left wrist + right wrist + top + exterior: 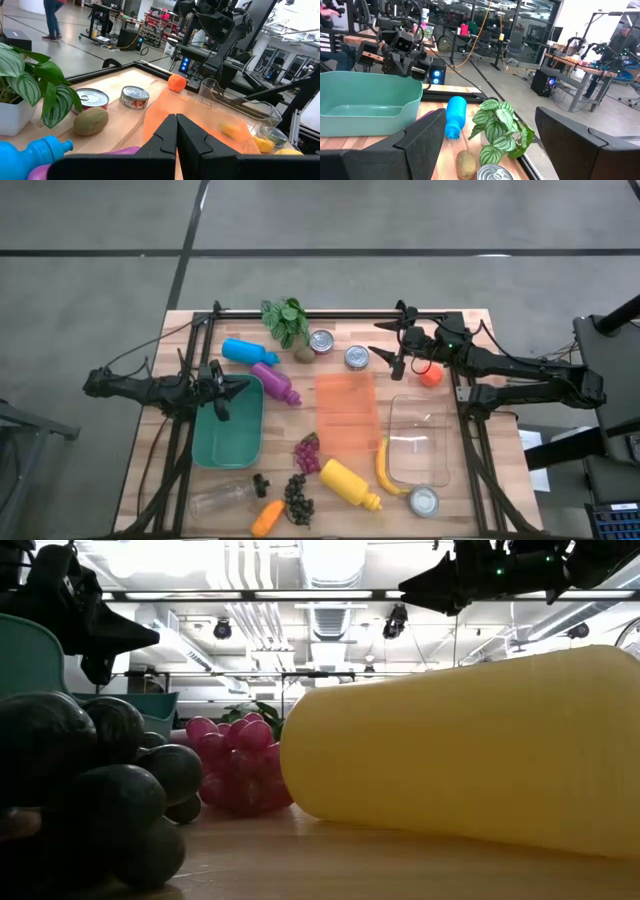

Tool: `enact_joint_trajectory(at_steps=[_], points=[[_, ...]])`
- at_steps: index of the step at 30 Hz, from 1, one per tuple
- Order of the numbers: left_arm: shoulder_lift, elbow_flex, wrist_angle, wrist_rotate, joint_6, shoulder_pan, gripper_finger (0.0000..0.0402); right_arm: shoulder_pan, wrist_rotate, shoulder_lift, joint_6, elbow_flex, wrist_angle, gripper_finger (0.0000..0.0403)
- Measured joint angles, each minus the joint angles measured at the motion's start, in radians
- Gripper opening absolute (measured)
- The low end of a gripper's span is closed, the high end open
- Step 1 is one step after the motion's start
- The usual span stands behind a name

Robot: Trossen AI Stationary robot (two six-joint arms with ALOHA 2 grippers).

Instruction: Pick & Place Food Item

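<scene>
Pale wood table (480, 450), clear plastic tub (420, 442), shiny metal tins (321, 342)

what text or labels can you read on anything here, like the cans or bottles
No text reads clearly in any view.
Two cans by the plant: the printed side label is too blurred to read.
Blue bottle: no lettering visible.
Yellow bottle: plain surface, no lettering visible.
Purple bottle: no label can be made out.
Room behind the table: any signs are too small to read.
</scene>
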Motion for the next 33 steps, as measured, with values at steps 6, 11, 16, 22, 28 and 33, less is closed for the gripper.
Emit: enact_joint_trajectory(at_steps=[6,11,16,22,28,33], points=[[0.000,0.000,0.000,0.000,0.000,0.000,0.0005,0.000,0.000,0.000,0.000,0.000,0.000,0.0305],[0.000,0.000,0.003,0.000,-0.022,0.000,0.0005,0.000,0.000,0.000,0.000,0.000,0.000,0.0305],[0.001,0.056,-0.024,0.007,-0.018,0.003,0.0005,0.000,0.000,0.000,0.000,0.000,0.000,0.0305],[0.091,0.213,-0.194,0.026,-0.010,0.003,0.0005,0.000,0.000,0.000,0.000,0.000,0.000,0.0305],[0.312,0.440,-0.259,0.032,0.009,0.003,0.0005,0.000,0.000,0.000,0.000,0.000,0.000,0.0305],[0.556,0.659,-0.364,0.101,0.002,0.002,0.0006,0.000,0.000,0.000,0.000,0.000,0.000,0.0306]])
